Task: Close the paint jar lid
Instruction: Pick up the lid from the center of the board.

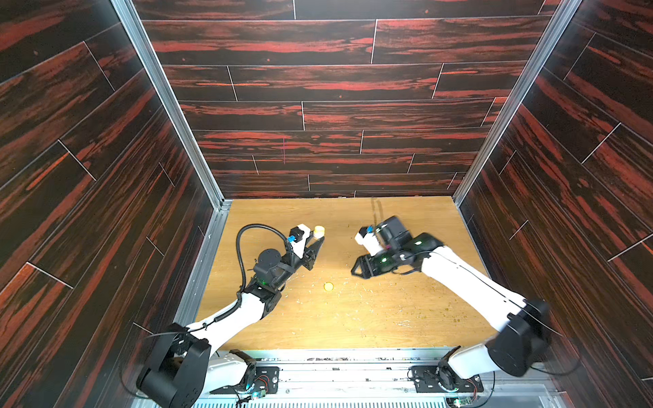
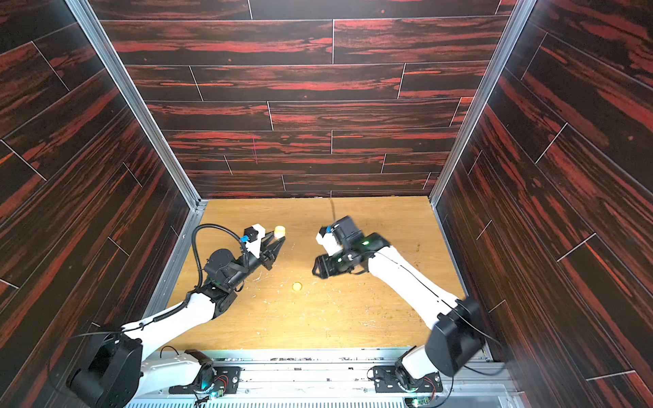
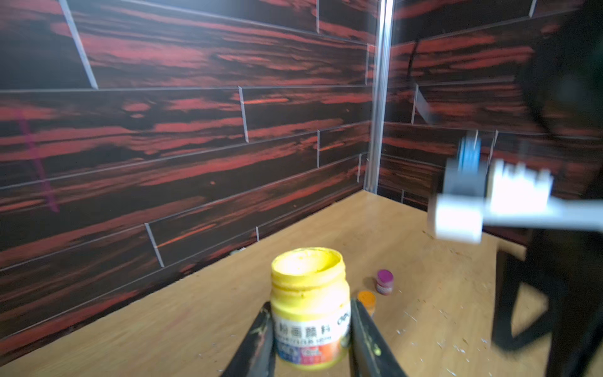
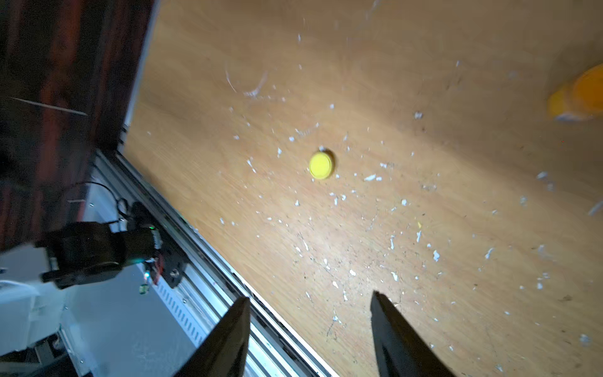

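**Open yellow paint jar gripped at rear left, its lid lying apart on the table**

A lidless yellow paint jar (image 3: 308,293) with a printed label is clamped at its sides by the two black fingers of the left gripper (image 3: 310,313). In both top views it is seen toward the rear left of the light wooden table (image 1: 353,318). Its base is held well clear of the table.

The round yellow lid (image 4: 321,165) is lying flat near the middle front, well apart from the jar, with bare tabletop all round it. The right gripper (image 4: 310,297) is held above the table near the lid, jaws spread, nothing between them.

The table is enclosed by dark red wood-grain walls (image 1: 318,106) on three sides and edged by a metal rail (image 1: 335,356) at the front.

A small purple-capped jar (image 3: 384,281) is seen behind the held jar. Beside it, a small orange-capped jar (image 3: 366,299) is partly covered by a finger. The right arm is blurred.
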Tool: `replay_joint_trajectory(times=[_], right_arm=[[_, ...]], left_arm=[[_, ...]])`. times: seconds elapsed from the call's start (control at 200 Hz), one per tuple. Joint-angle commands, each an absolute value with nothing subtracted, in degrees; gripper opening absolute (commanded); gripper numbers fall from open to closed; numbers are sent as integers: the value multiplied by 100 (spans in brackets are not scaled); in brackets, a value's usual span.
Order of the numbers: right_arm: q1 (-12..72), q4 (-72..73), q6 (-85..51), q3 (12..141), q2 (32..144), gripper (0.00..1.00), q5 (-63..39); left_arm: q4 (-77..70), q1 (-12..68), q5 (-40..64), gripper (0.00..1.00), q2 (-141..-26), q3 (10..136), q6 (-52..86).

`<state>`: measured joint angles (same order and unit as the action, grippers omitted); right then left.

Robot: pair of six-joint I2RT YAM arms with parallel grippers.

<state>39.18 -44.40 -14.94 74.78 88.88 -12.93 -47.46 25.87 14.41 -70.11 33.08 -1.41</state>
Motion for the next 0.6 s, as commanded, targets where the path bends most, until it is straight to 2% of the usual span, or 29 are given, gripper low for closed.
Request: replay_joint_trajectory(times=[0.0, 0.331, 0.596], right_arm=[[4266, -4063, -1535, 7386, 9398, 62, -1019], [4951, -4232, -1420, 8569, 11192, 62, -301], [5069, -4479, -1363, 9252, 11946, 62, 227]], left_arm=[[-4644, 2534, 1332, 29, -6684, 3349, -114], [-4406, 2470, 1344, 29, -6331, 3340, -62], [-4255, 2461, 1378, 29, -6161, 3322, -96]])
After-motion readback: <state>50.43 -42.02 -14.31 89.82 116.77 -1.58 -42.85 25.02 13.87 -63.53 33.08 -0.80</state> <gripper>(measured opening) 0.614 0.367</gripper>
